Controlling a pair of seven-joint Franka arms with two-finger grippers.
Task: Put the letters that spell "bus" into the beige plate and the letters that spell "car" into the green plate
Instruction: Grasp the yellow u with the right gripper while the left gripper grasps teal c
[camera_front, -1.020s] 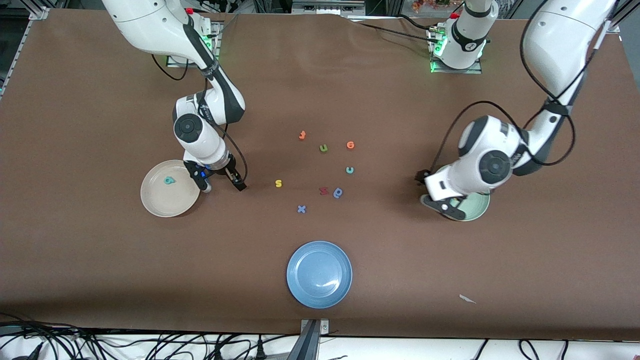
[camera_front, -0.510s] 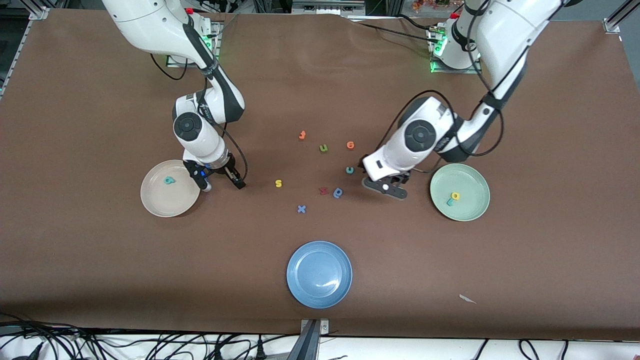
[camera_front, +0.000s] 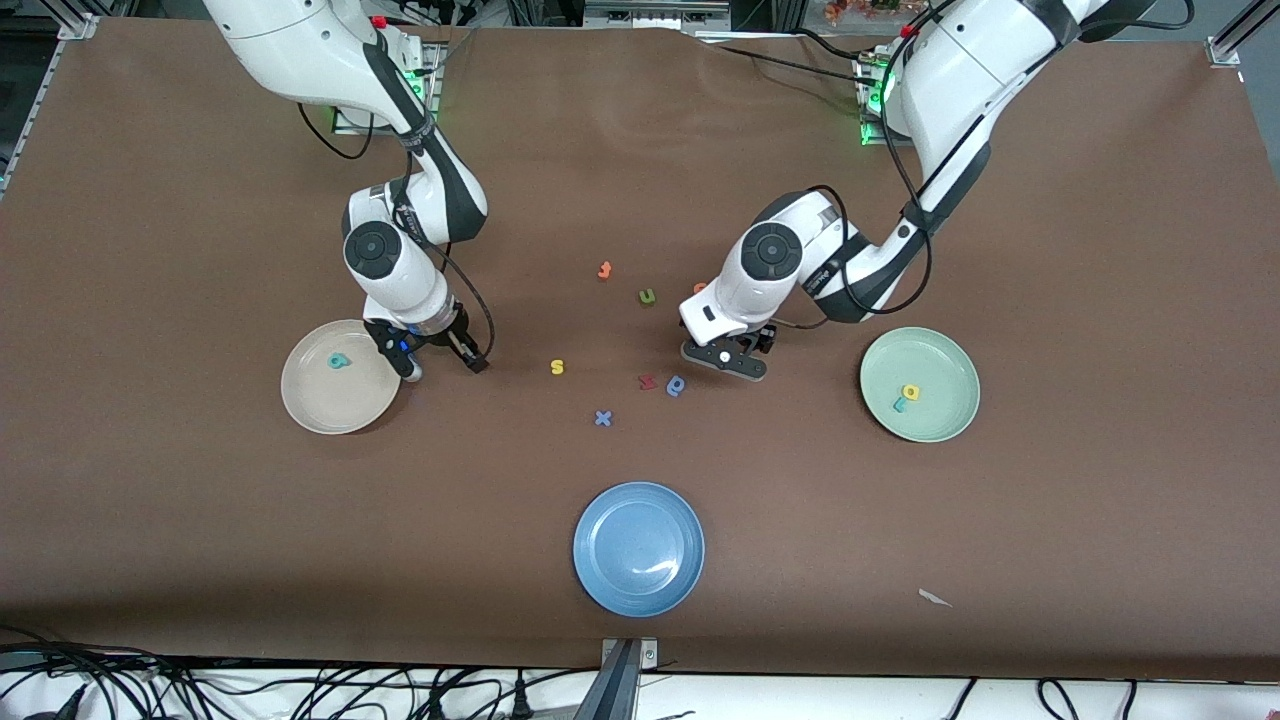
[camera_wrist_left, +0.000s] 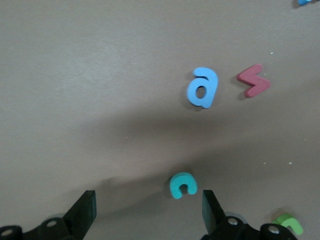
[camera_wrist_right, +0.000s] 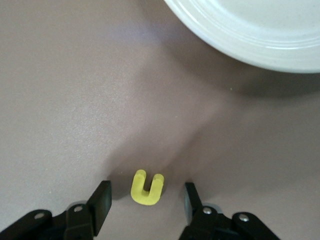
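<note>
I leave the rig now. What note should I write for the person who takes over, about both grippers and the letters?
Left gripper: open, low over the teal c, a finger on each side, no grip yet.
Right gripper: open, low over the yellow u beside the beige plate, no grip yet.
Done: teal b in the beige plate; yellow a and teal r in the green plate.
Left: u and yellow s, lying on the table, to beige; c to green.
</note>
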